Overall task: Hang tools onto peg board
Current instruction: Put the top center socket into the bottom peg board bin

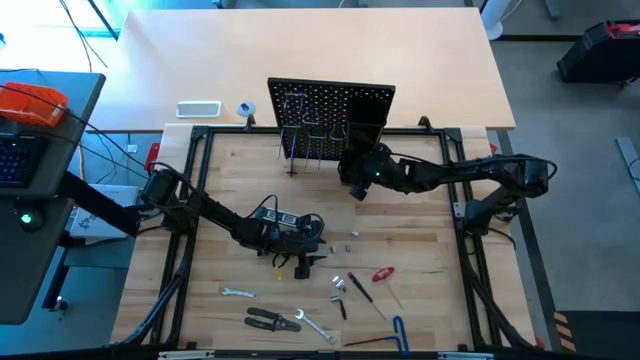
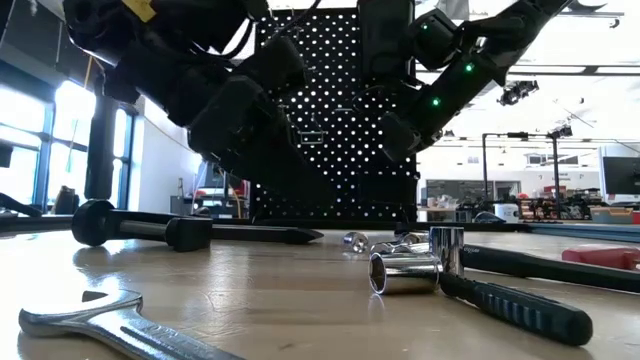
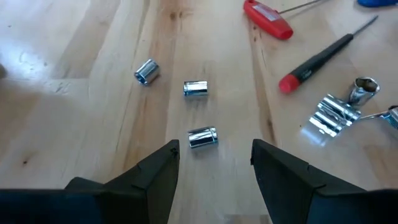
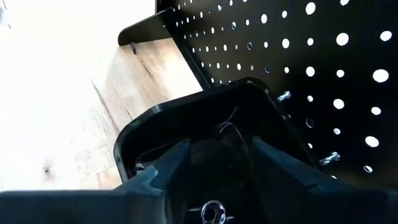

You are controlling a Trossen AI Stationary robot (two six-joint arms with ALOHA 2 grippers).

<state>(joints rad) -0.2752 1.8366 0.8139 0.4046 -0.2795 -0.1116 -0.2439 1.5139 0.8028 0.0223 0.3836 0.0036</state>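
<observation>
Three small metal sockets (image 3: 201,137), two red-handled tools (image 3: 267,18), one peg board (image 1: 335,110).

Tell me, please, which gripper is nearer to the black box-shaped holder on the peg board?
Right. The right gripper hovers directly over the holder at the peg board; the left gripper sits mid-table, open above small metal sockets.

— What are the arms (image 1: 210,208) looking like from above?
— Both are showing as dark, jointed tubes with black cables trailing along them.
— Any lights?
— Small green lamps (image 2: 436,100) are glowing on the right arm (image 1: 470,175). The fingers (image 3: 283,174) are appearing matte black and angular.
</observation>
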